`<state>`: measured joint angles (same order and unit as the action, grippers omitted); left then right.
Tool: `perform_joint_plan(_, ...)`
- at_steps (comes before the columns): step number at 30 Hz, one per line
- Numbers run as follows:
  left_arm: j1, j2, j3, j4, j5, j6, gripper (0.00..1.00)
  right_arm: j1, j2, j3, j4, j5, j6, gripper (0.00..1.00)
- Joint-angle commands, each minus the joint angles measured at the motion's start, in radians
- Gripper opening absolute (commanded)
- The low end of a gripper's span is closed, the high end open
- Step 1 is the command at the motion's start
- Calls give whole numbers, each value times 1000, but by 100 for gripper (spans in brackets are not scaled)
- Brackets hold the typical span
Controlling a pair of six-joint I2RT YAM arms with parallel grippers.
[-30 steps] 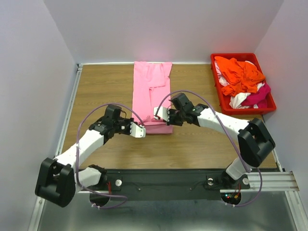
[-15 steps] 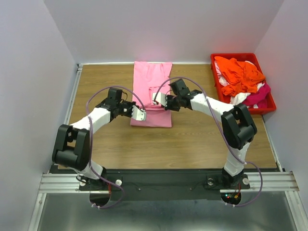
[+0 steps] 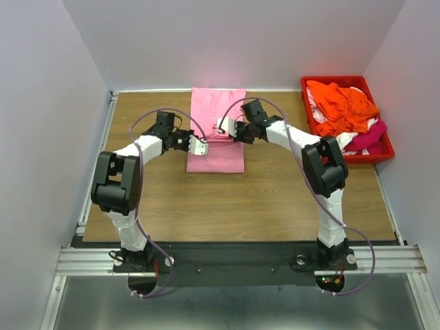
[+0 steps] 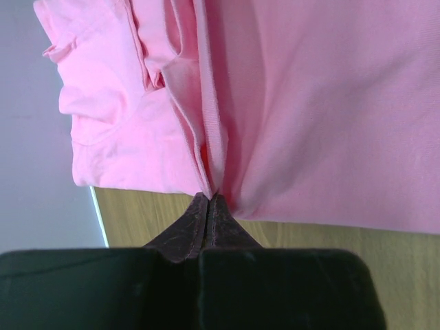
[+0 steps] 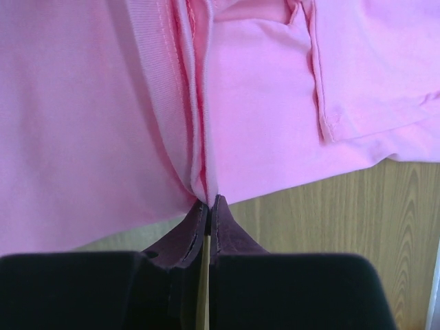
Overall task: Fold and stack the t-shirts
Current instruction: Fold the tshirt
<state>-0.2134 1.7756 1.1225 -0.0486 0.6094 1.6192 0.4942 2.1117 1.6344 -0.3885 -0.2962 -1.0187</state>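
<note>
We find the pink t-shirt (image 3: 216, 161) lying far-centre on the bench (image 3: 275, 199), left fingers (image 4: 187, 235) and right fingers (image 5: 230, 237) each clamped on a pinched edge of it. We advise carrying both edges level and together, laying the fold square.

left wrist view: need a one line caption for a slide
Left pincer pinching a gathered edge of the light pink t-shirt over the wooden table.

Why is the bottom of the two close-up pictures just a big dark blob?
Left wrist view: that blob is the left gripper, dark and right under the camera, pinching the sharp-looking pink shirt. Right wrist view: same for the right gripper. Top view: even light, with a pink glow on the back wall.
</note>
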Motion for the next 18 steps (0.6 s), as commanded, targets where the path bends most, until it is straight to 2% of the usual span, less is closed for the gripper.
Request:
perform_joint_plan(1, 9, 42, 75, 27, 33, 11, 0, -17, 60, 88, 19, -17, -20, 1)
perform_joint_plan(6, 19, 90, 115, 68, 29, -2, 0, -25, 103, 150, 20, -9, -9, 1)
perform_joint_plan(18, 20, 103, 137, 84, 62, 10, 0, -62, 63, 114, 22, -6, 2, 1)
